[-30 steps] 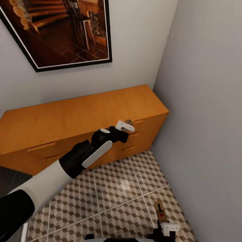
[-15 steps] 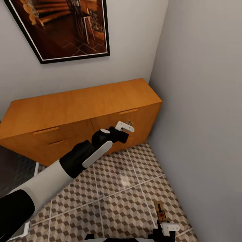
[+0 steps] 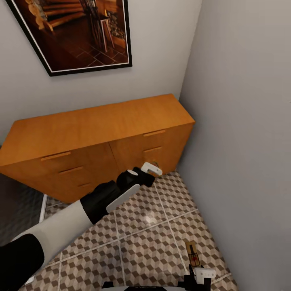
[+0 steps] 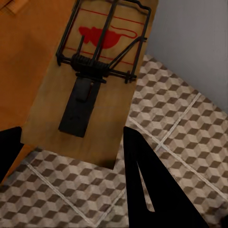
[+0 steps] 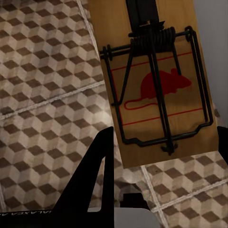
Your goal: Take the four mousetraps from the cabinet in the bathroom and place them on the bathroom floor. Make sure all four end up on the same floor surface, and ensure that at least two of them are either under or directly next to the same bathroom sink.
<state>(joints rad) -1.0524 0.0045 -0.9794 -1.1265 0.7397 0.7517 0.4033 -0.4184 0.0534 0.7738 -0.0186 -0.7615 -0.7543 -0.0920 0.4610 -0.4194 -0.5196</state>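
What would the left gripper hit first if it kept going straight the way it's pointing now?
Probably the cabinet. The left gripper, holding a mousetrap, points at the lower drawer fronts, with the floor below. Depth is unclear, so it might reach the tiles at the cabinet's foot first.

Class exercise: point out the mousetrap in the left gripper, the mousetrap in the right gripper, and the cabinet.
left mousetrap (image 4: 80,76), left wrist view, wooden board.
right mousetrap (image 5: 156,90), right wrist view, red mouse print.
cabinet (image 3: 97,121), head view, top surface.
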